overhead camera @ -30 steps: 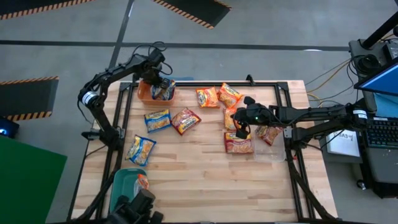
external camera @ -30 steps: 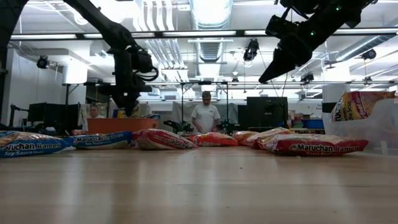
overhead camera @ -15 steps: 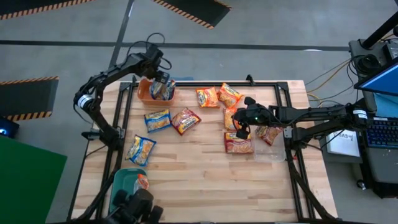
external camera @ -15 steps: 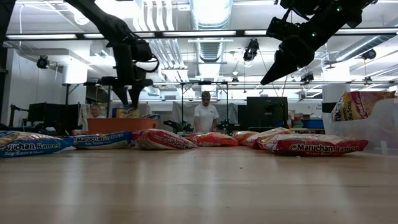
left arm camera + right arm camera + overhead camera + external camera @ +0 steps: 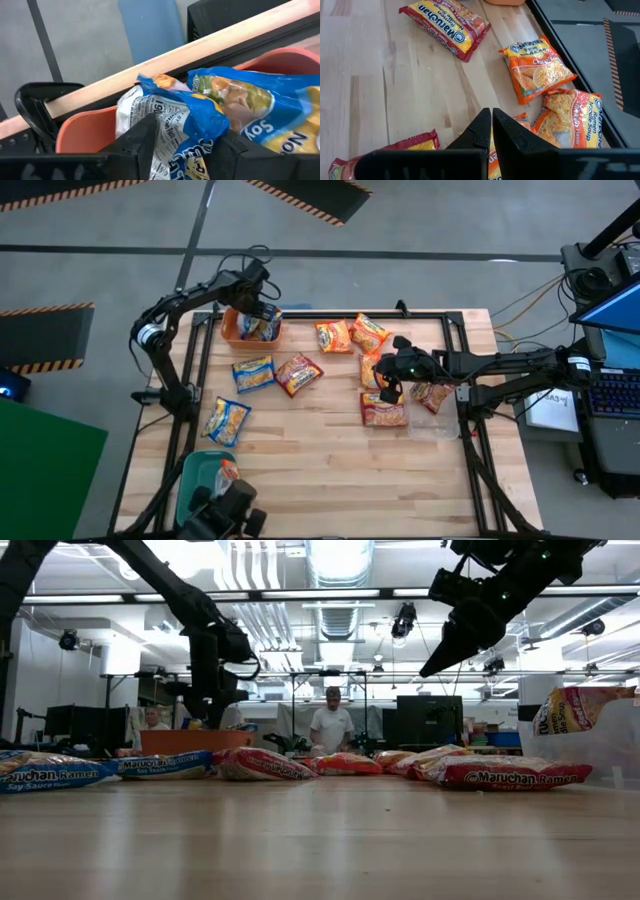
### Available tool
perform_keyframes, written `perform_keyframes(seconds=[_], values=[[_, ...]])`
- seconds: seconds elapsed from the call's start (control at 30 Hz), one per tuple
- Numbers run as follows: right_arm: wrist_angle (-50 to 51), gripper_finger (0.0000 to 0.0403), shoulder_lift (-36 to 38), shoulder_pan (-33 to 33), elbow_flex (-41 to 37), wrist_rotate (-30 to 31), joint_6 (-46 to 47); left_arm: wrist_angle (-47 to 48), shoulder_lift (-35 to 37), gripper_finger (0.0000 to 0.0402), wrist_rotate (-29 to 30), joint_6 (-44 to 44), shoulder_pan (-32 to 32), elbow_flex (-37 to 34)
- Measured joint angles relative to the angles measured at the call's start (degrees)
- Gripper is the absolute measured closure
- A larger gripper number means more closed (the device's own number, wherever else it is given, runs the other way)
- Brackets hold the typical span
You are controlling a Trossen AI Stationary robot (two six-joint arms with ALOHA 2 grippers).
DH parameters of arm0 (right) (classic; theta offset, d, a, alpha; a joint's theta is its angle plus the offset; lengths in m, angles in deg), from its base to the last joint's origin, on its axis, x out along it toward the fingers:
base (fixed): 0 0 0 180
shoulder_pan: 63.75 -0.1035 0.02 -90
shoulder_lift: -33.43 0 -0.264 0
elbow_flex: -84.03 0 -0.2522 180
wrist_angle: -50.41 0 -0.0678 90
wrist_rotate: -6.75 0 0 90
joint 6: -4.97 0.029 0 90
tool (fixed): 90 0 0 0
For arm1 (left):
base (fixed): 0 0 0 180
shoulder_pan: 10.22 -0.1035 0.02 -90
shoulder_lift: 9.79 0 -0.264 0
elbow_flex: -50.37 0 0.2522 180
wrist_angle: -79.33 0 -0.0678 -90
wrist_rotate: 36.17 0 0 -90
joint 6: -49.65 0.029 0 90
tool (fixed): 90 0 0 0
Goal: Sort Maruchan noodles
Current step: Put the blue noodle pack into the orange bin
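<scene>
Maruchan packets lie flat across the wooden table: blue ones (image 5: 253,373) (image 5: 227,420), red ones (image 5: 298,373) (image 5: 384,412), orange ones (image 5: 333,336) (image 5: 369,333). More blue packets (image 5: 240,100) sit crumpled in the orange bin (image 5: 235,330) at the far left. My left gripper (image 5: 262,308) is open and points down into that bin, one finger on each side of a blue packet's crinkled end (image 5: 185,145). My right gripper (image 5: 388,385) hangs shut, well above the orange packets on the right (image 5: 440,650). My left gripper's open fingers (image 5: 145,140) stand on either side of the blue packet's crumpled end (image 5: 175,125), coming from above. Whether they touch it I cannot tell. The packet rests in the orange bin.
A teal bin (image 5: 200,480) at the near left edge holds one packet. Another red packet (image 5: 432,394) stands in a clear container by the right edge. The near half of the table is bare wood (image 5: 330,470). People stand in the room beyond the far edge (image 5: 331,725).
About half a second ago my left gripper rose a little over the orange bin and spread its fingers, leaving the blue packet in the bin. Since then it has dipped back down toward the bin. My right arm has kept still.
</scene>
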Motion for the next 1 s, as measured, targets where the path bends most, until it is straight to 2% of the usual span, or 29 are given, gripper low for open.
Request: perform_keyframes(seconds=[0.33, 0.53, 0.77, 1.0], values=[[0.0, 0.0394, 0.0, 0.0, -0.1, 0.0, 0.0, 0.6, -3.8, 0.0324, 0.1, -0.7, 0.4, 0.0], [0.1, 0.0394, 0.0, 0.0, -0.2, 0.0, 0.0, 3.4, -1.7, 0.0327, 7.3, 1.0, 0.4, 0.0], [0.0, 0.0394, 0.0, 0.0, -0.3, 0.0, -0.1, 11.0, 1.5, 0.0327, 20.5, 3.1, 0.4, 0.0], [0.0, 0.0394, 0.0, 0.0, -0.3, 0.0, -0.1, 12.7, 1.7, 0.0327, 22.0, 2.6, 0.3, 0.0]])
